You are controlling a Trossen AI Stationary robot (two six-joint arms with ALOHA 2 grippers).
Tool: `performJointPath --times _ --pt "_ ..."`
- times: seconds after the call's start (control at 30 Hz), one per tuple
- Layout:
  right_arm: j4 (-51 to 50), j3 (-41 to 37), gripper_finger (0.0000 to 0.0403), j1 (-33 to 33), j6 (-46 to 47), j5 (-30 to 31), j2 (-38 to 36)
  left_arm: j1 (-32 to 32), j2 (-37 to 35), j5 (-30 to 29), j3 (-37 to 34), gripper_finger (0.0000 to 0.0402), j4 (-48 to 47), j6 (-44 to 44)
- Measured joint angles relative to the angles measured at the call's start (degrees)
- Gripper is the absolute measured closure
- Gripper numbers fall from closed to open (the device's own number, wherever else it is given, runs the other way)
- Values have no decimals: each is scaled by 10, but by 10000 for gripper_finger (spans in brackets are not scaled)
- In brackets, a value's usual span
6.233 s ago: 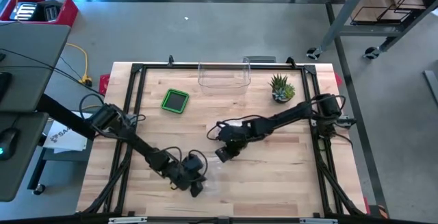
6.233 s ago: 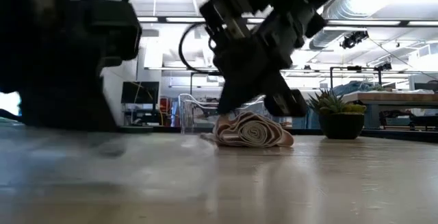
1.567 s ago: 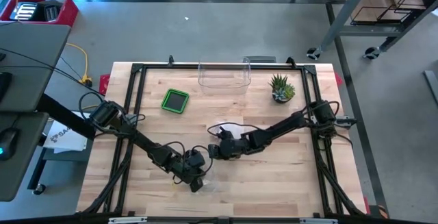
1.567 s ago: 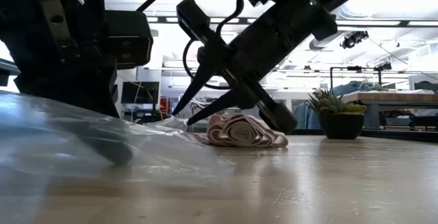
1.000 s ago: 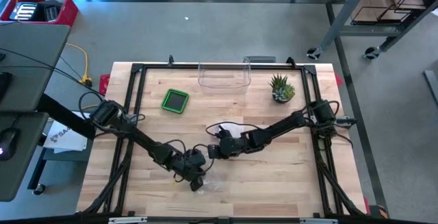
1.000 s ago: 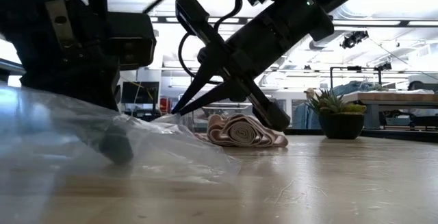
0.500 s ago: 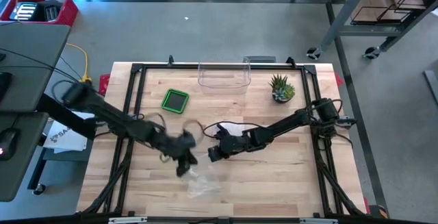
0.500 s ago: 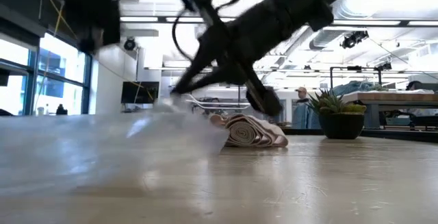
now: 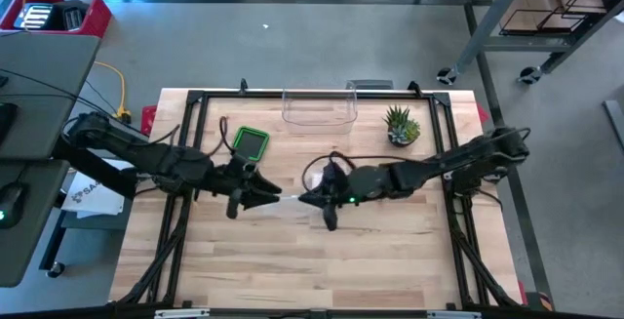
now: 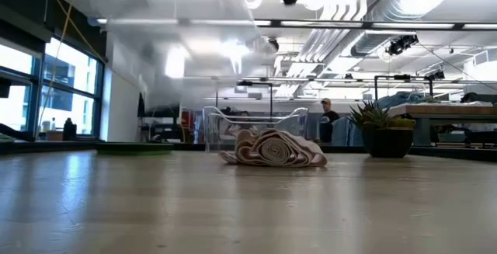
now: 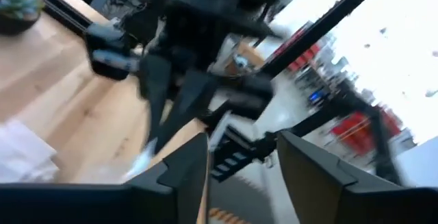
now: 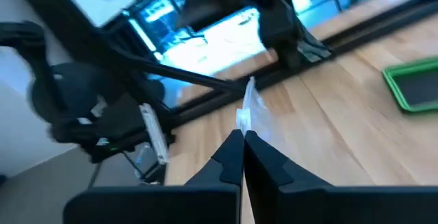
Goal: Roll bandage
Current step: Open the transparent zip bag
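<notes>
Right gripper (image 12: 243,138) fingers pinch clear plastic wrapper (image 12: 248,109), lifted clear of rolled bandage (image 10: 272,148) on surface (image 10: 311,207). Left gripper (image 9: 261,193) fingers spread, empty, just beside wrapper.

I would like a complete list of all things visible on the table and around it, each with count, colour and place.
rolled bandage: one, beige-pink, lying on the table mid-area
plastic bag: one, clear, lifted above the table, pinched by the right gripper
clear bin: one, transparent, far edge centre
green tray: one, green rim, far left part
potted plant: one, green, far right part
table: one, light wood, black frame
red crate: one, red, floor far left
left gripper: one, dark, open, mid-table
right gripper: one, dark, shut on plastic bag
</notes>
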Motion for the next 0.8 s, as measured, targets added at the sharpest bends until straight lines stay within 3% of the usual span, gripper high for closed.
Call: performJointPath --times 0.17,0.37,0.5,0.6,0.8 --pt "-18 0 403 5 -8 -17 -35 13 60 -12 68 209 -56 94" --pt "-76 10 403 17 -41 5 -36 44 120 19 145 204 -140 132" --pt "-126 32 403 21 -77 47 -34 35 137 25 185 204 -228 229" --pt "-132 49 403 21 -102 45 -34 27 155 9 199 204 -292 282" --pt "-154 61 403 21 -111 19 -34 28 170 -5 200 204 -253 260"
